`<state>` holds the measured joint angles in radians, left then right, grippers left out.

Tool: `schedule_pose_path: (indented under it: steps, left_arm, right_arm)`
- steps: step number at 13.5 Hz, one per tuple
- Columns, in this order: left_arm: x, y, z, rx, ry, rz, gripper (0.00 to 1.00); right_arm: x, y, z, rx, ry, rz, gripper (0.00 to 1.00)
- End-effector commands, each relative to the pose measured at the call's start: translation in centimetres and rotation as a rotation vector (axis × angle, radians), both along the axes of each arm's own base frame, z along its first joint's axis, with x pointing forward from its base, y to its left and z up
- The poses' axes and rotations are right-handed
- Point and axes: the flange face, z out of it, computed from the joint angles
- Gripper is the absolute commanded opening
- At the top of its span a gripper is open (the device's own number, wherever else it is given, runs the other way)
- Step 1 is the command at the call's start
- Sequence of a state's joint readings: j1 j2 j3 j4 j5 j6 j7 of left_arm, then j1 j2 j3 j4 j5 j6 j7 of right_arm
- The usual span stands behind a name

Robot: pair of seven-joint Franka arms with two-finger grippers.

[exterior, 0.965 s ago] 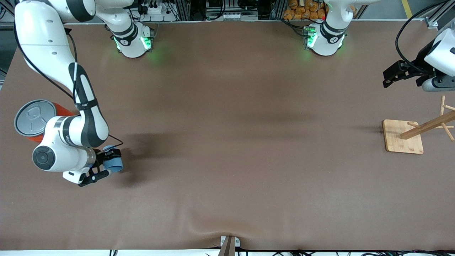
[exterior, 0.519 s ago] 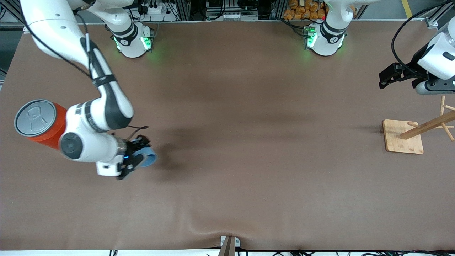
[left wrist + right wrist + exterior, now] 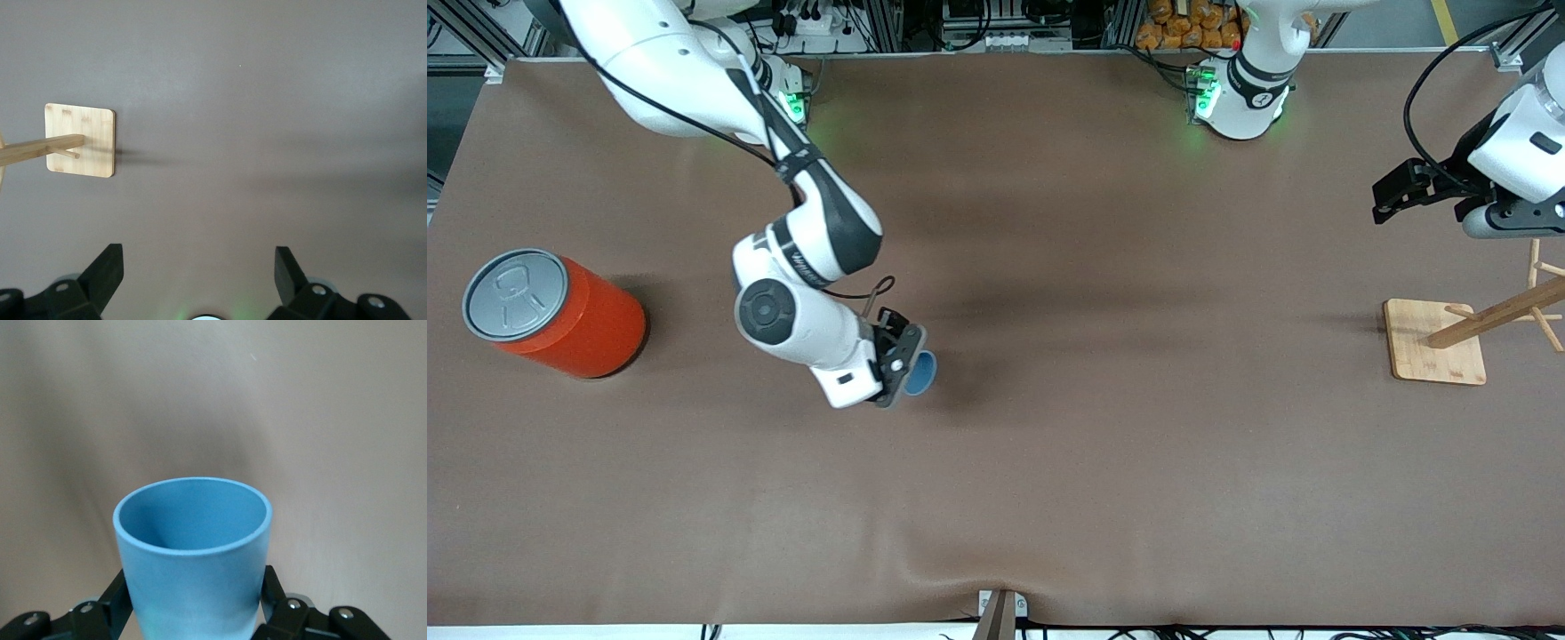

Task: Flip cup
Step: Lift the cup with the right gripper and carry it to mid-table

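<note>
My right gripper (image 3: 904, 363) is shut on the small light-blue cup (image 3: 920, 373) and holds it in the air over the middle of the table. In the right wrist view the cup (image 3: 193, 553) fills the space between the black fingers (image 3: 117, 597), its open mouth tilted toward the camera. My left gripper (image 3: 1392, 197) is open and empty, raised over the left arm's end of the table, above the wooden stand. In the left wrist view its fingertips (image 3: 107, 267) stand wide apart with nothing between them.
A large orange can (image 3: 551, 313) with a grey pull-tab lid stands at the right arm's end of the table. A wooden stand with pegs on a square base (image 3: 1436, 342) sits at the left arm's end; its base (image 3: 80, 140) shows in the left wrist view.
My right arm has carried the cup away from beside the orange can toward the table's middle and turned it so its mouth shows. The left gripper has shifted slightly.
</note>
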<state>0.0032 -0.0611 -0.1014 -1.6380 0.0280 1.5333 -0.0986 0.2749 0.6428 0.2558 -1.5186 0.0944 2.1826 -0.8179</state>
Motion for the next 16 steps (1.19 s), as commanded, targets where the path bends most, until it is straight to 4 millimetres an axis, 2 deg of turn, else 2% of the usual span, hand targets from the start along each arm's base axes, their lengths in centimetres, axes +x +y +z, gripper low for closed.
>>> schedule_pose_path:
  steps: [1, 4, 7, 9, 12, 13, 15, 16]
  left_arm:
    - [-0.1, 0.1, 0.3, 0.009, 0.002, -0.009, 1.0]
    - [-0.1, 0.1, 0.3, 0.009, 0.002, -0.009, 1.0]
    - [-0.1, 0.1, 0.3, 0.009, 0.002, -0.009, 1.0]
    - [-0.1, 0.1, 0.3, 0.009, 0.002, -0.009, 1.0]
    - [0.0, 0.2, 0.3, 0.009, 0.002, -0.009, 1.0]
    - [0.0, 0.2, 0.3, 0.009, 0.002, -0.008, 1.0]
    - [0.0, 0.3, 0.3, 0.009, 0.002, -0.008, 1.0]
    - [-0.1, 0.3, 0.5, 0.008, -0.001, -0.008, 1.0]
  right_arm:
    - [-0.3, 1.9, -1.7, 0.025, -0.066, 0.175, 0.64]
    - [-2.7, 6.2, -3.2, -0.016, -0.117, 0.301, 0.63]
    - [-4.2, 8.8, -5.4, -0.057, -0.168, 0.381, 0.62]
    - [-4.7, 9.2, -6.9, -0.069, -0.152, 0.389, 0.62]
    - [-5.5, 10.0, -8.0, -0.089, -0.148, 0.408, 0.63]
    - [-5.5, 10.0, -8.2, -0.105, -0.154, 0.411, 0.69]
    - [-5.9, 10.5, -8.3, -0.115, -0.161, 0.42, 0.92]
    - [-5.9, 10.8, -8.1, -0.11, -0.172, 0.414, 1.0]
